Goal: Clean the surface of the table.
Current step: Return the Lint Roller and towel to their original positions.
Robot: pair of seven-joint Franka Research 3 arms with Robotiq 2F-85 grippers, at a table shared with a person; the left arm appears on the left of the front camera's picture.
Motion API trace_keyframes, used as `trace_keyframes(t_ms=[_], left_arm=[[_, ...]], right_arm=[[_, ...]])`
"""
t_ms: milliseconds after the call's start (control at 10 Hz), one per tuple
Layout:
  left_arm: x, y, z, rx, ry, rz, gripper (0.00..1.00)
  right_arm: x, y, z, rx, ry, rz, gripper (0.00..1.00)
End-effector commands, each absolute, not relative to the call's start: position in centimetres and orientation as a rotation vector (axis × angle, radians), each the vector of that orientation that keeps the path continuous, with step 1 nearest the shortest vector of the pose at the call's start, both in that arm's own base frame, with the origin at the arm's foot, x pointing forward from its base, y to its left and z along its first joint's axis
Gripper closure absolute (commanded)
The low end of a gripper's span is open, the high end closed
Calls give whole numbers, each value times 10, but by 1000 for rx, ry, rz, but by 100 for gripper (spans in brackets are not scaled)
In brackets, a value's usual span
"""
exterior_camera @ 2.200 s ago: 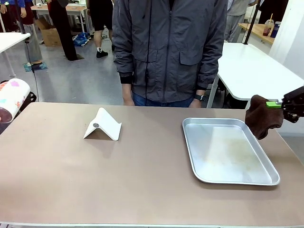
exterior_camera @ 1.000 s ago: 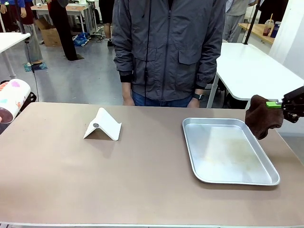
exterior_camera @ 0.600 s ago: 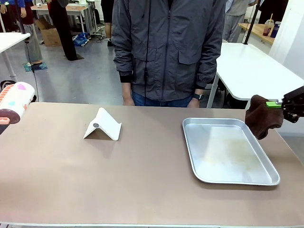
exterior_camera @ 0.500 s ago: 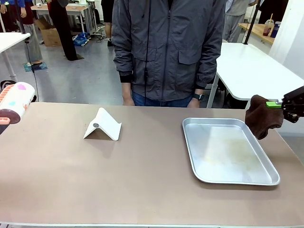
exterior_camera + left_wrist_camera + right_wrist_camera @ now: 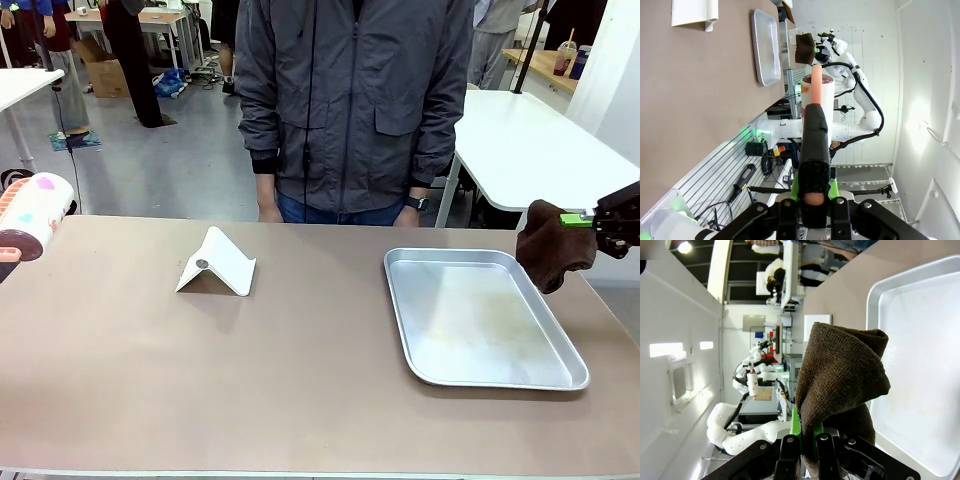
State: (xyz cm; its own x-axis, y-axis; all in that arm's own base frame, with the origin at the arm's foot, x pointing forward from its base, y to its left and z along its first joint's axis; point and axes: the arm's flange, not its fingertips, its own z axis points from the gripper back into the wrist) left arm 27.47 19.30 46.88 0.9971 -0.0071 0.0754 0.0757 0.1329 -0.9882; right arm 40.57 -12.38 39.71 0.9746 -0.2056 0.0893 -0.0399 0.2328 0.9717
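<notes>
Brown terry cloth (image 5: 840, 375) hangs pinched in the right gripper (image 5: 808, 439), held in the air just past the right edge of the metal tray (image 5: 478, 315). Off to the tray's far left, the left gripper (image 5: 812, 200) clamps the handle of a lint roller (image 5: 30, 212) at the edge of the tan table (image 5: 250, 370). A white folded stand (image 5: 217, 263) sits left of the tray; a person in a grey jacket (image 5: 355, 100) stands behind

table (image 5: 300, 380): matte tan-brown, smooth
tray (image 5: 480, 375), 3 o'clock: shiny metal, faint smears
cloth (image 5: 840, 375): brown terry, rough nap
stand (image 5: 216, 263), 10 o'clock: white plastic, smooth, matte
</notes>
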Motion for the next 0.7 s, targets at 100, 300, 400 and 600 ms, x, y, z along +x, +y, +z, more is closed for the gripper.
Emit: trace_keyframes(t_ms=[100, 300, 400, 600], left_arm=[[286, 173, 486, -1377, -12, -68, 78], [313, 136, 503, -1262, 86, -63, 78], [329, 115, 512, -1164, 119, -48, 78], [361, 75, 521, -977, 139, -20, 78]], right_arm=[[425, -86, 413, 1289, -256, -4, 90], [457, -35, 418, 1247, -278, 99, 90], [473, 2, 418, 1245, -268, 164, 90], [490, 71, 410, 1253, -231, 233, 90]])
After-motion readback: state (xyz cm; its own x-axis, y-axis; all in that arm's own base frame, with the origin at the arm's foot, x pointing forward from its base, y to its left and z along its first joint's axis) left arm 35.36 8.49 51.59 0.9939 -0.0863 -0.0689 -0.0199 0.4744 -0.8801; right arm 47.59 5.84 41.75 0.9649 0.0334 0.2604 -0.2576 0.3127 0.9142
